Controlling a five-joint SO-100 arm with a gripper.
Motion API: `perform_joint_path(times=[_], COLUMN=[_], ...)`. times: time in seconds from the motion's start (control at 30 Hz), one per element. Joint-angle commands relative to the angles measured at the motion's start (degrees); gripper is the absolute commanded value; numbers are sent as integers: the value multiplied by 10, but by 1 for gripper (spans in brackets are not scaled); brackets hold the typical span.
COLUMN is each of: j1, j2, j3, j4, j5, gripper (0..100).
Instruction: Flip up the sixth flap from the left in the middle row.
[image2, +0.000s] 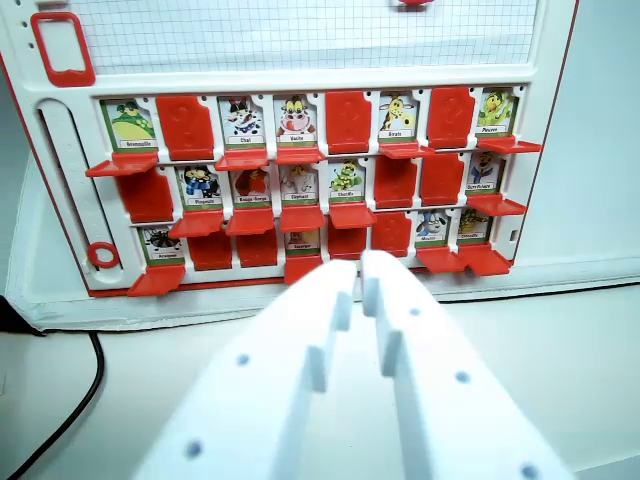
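A pale surface (560, 350) carries a white plastic game board (300, 80) with three rows of red flaps and animal picture cards. In the middle row, the sixth flap from the wrist view's left, a plain red panel (395, 182), covers its card. The white end effector (361, 275) hangs low before the board, tips nearly together, pinching nothing.
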Motion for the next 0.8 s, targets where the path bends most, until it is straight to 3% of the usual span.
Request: perform_joint_path(times=[0.0,0.47,0.77], j1=[-5,-31,-32], j2=[59,114,115], j3=[-33,-18,-18], j4=[33,82,83], j5=[-2,1,2], gripper=[0,0,0])
